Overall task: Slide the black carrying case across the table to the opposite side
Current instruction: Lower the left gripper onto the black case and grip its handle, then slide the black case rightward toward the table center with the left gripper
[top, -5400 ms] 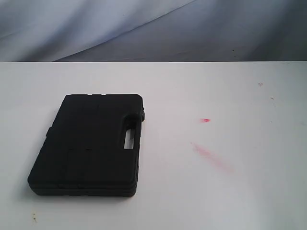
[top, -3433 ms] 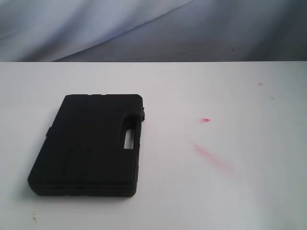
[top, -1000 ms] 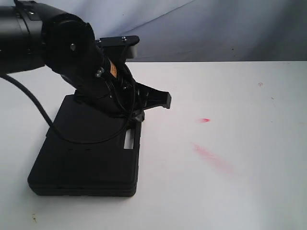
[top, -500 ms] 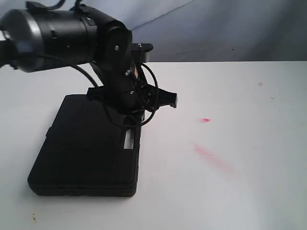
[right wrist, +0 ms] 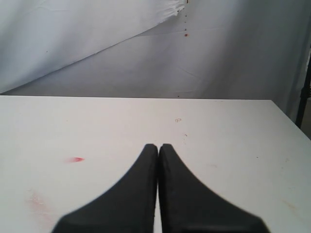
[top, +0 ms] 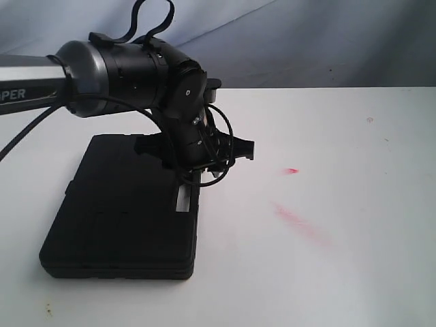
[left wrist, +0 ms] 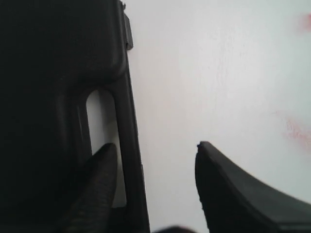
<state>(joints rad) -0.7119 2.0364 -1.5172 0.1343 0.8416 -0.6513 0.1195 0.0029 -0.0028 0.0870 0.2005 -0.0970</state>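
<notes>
The flat black case (top: 116, 218) lies on the left part of the white table (top: 327, 272), its slot handle (top: 182, 199) along its right edge. My left gripper (top: 219, 163) hangs open over the case's far right corner. In the left wrist view the case (left wrist: 48, 73) fills one side. One fingertip (left wrist: 108, 154) sits over the slot handle (left wrist: 99, 111), the other (left wrist: 204, 151) over bare table (left wrist: 204, 73), so the left gripper (left wrist: 155, 147) straddles the handle bar. The right gripper (right wrist: 158, 145) is shut on nothing above the table (right wrist: 233, 145), outside the exterior view.
Pinkish-red smears (top: 300, 221) and a small red spot (top: 291, 170) mark the table right of the case; the red spot (right wrist: 75, 159) also shows in the right wrist view. A grey cloth backdrop (top: 306, 41) hangs behind the table's far edge.
The left arm has come in from the left, turned and dropped lower, carrying its open gripper to the case's handle edge. The case has stayed where it was.
</notes>
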